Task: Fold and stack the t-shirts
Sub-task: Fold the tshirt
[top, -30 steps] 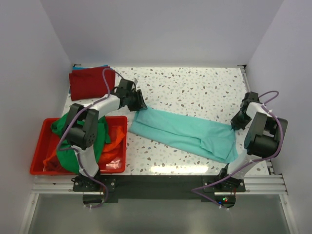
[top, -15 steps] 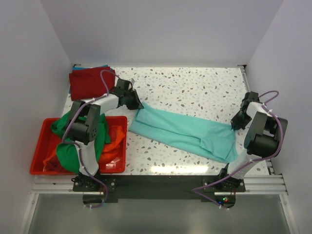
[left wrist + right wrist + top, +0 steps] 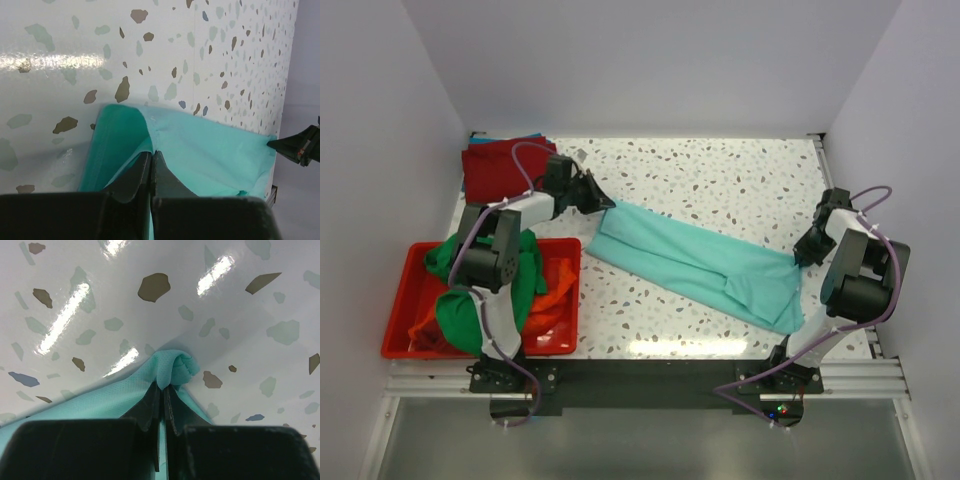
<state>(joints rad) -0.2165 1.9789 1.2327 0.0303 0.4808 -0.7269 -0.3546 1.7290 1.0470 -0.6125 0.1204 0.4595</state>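
Nearest, the bin sits with the green tee and orange tee heaped in it, not yet folded. Right of the bin the teal tee lies across the table. Well to the bin's right, the right gripper has its jaws pinched tight on a bunched corner of that tee. Just beyond the bin's far right corner the left gripper is clamped on the other end, and there it goes: over the last second it has drawn farther from the bin, so the cloth now runs straighter between the two grips. That looks like straightening it, already folded lengthwise. Farthest, beyond the bin, the red tee lies folded with a blue edge under it, probably the blue tee, though too little shows to be sure
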